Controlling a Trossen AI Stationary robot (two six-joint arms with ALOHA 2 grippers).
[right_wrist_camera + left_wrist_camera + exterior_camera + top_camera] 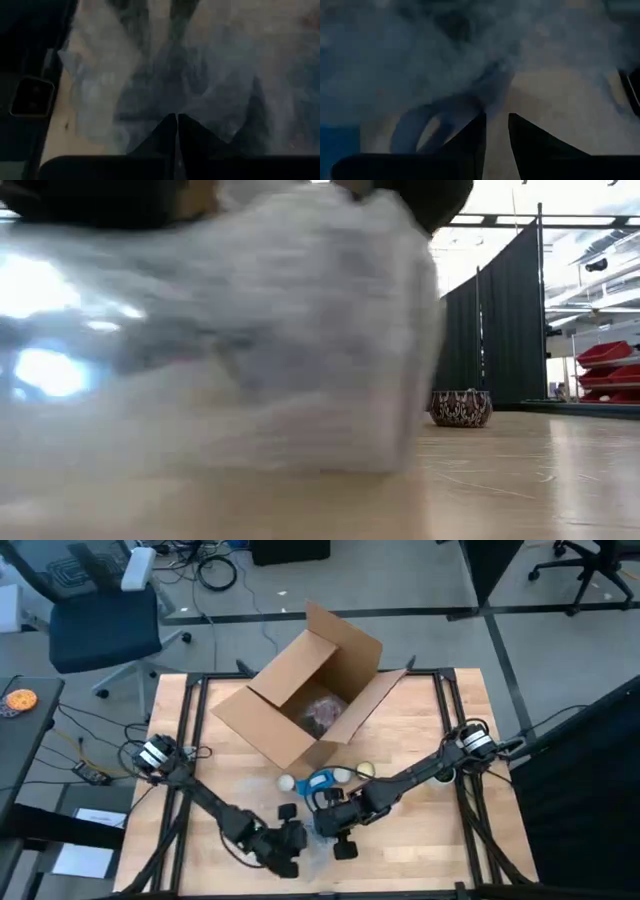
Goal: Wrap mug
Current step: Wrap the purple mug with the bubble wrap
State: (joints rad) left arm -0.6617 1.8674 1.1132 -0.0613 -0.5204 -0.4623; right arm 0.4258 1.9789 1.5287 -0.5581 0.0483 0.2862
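Mug beside cardboard box, under clear wrap.

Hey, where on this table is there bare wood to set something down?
Free: the right side beyond the cardboard box, and the left edge beside it. Crowded: front middle, where the left gripper, right gripper, blue mug and wrap bunch together.

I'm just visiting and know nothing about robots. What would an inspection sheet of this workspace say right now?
Surface: wooden table, dark frame rails along its sides.
Job's things: blue mug near the front; clear wrap fills the low view.
Clutter: open cardboard box with something wrapped inside; three small pale balls beside the mug; patterned bowl.
Grippers: left gripper slightly open over the wrap; right gripper shut on wrap.
Cables: on the floor behind and left of the table.
Surroundings: office chairs, black curtains, red bins.
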